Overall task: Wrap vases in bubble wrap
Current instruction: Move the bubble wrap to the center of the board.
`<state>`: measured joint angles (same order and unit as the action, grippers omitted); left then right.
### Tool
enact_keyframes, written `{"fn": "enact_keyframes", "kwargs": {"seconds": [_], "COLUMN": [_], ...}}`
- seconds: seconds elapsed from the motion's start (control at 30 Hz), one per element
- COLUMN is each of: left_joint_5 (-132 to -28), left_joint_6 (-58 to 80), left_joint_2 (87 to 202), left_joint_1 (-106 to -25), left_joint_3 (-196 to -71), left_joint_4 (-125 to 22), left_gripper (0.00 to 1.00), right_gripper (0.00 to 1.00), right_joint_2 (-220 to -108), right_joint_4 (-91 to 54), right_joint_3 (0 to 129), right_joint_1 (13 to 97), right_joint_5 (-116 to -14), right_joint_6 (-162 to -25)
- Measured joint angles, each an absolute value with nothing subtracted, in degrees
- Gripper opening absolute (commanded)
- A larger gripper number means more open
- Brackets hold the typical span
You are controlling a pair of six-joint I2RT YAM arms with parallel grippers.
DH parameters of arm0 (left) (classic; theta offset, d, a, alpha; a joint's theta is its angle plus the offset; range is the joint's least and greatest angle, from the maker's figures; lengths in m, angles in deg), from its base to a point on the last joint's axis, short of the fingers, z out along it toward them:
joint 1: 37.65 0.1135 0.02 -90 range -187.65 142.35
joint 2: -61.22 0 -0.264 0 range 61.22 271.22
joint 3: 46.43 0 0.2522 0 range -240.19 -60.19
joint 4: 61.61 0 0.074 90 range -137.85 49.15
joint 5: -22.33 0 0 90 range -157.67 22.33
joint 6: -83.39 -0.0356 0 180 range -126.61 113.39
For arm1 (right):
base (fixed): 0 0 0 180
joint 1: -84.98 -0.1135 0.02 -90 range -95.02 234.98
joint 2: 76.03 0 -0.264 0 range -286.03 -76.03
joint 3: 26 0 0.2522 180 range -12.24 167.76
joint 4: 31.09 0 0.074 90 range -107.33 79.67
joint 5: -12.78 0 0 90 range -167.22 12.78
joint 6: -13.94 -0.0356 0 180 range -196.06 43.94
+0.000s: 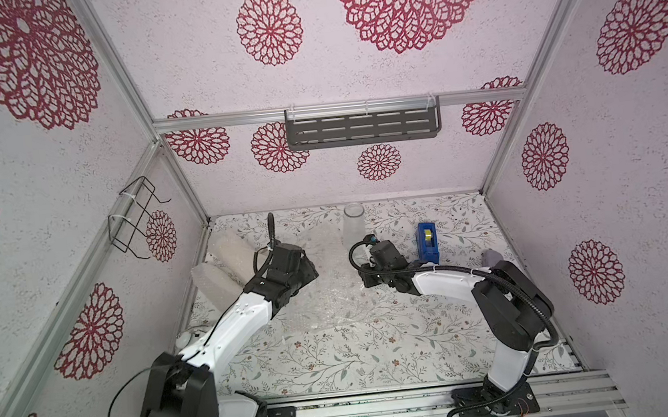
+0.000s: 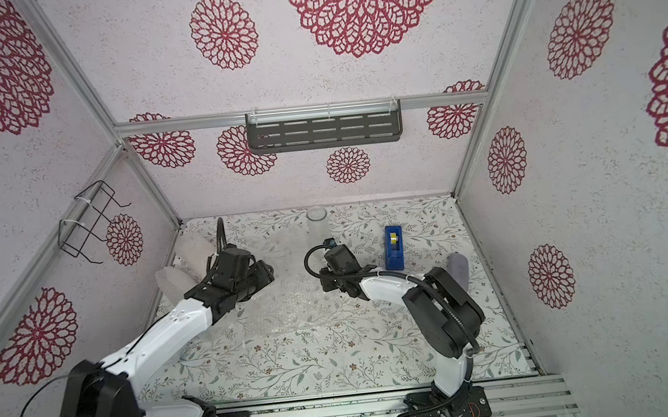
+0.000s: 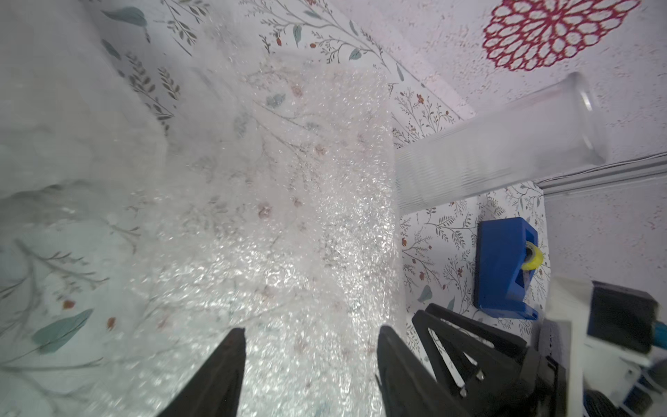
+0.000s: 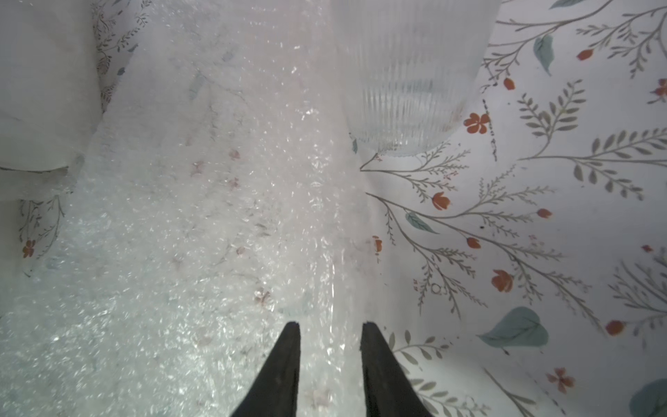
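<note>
A bubble wrap sheet (image 1: 334, 297) lies flat on the middle of the tabletop (image 1: 380, 359), a clear ribbed vase (image 1: 354, 224) upright at its far edge, the left fingers (image 3: 220, 372) spread wide and released above it, and the right fingers (image 4: 281, 368) narrowly parted astride its edge, grip impossible to tell.

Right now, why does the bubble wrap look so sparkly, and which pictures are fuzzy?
Left wrist view: light glints off the bubble wrap, and the close part is blurry. Right wrist view: same sparkles, and the glass vase looks soft. In both top views: sharp, but it nearly vanishes against the flowery table.
</note>
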<state>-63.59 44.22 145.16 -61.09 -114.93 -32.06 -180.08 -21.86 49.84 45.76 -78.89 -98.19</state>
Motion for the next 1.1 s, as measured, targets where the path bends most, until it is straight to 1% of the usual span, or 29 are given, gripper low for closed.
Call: {"fn": "enact_keyframes", "kwargs": {"seconds": [0.03,0.1,0.2,0.4,0.53,0.67,0.8,0.93,1.03,1.07,1.1], "left_joint_5": [-65.4,-69.8,-72.5,-76.6,-77.2,-77.5,-77.5,-76.2,-74.2,-73.2,-72.7], "left_joint_6": [44.0,43.7,43.4,42.9,42.8,42.9,43.0,43.3,43.0,42.7,42.4], "left_joint_2": [147.9,153.9,159.1,161.3,159.0,154.6,151.2,146.3,142.2,141.4,141.0], "left_joint_1": [-60.3,-58.3,-56.3,-55.5,-56.2,-57.3,-59.2,-60.9,-61.0,-60.9,-60.8], "left_joint_3": [-115.7,-116.9,-116.7,-114.4,-108.5,-102.3,-98.9,-97.7,-99.0,-100.1,-101.3], "left_joint_4": [-33.1,-35.9,-37.5,-38.3,-41.0,-43.7,-44.5,-40.3,-38.3,-37.8,-37.6], "left_gripper": [0.57,0.57,0.57,0.56,0.59,0.59,0.60,0.64,0.66,0.67,0.67], "right_gripper": [0.32,0.33,0.33,0.31,0.31,0.29,0.30,0.32,0.37,0.41,0.47], "right_joint_2": [-180.6,-181.9,-183.7,-186.8,-186.4,-184.4,-179.2,-172.9,-170.1,-169.3,-168.5], "right_joint_4": [-21.9,-21.9,-21.8,-20.3,-18.5,-15.8,-14.7,-14.9,-16.6,-17.6,-19.2], "right_joint_3": [49.9,49.9,50.4,53.2,52.6,50.5,46.7,44.5,44.4,44.2,43.6], "right_joint_1": [45.8,46.1,46.6,46.8,46.8,46.8,46.8,46.8,46.9,46.9,47.0], "right_joint_5": [-78.7,-76.7,-73.6,-72.0,-73.7,-76.6,-78.0,-78.7,-80.5,-81.5,-82.3], "right_joint_6": [-98.2,-98.6,-99.2,-99.4,-98.5,-96.7,-95.3,-94.9,-94.6,-94.2,-93.8]}}
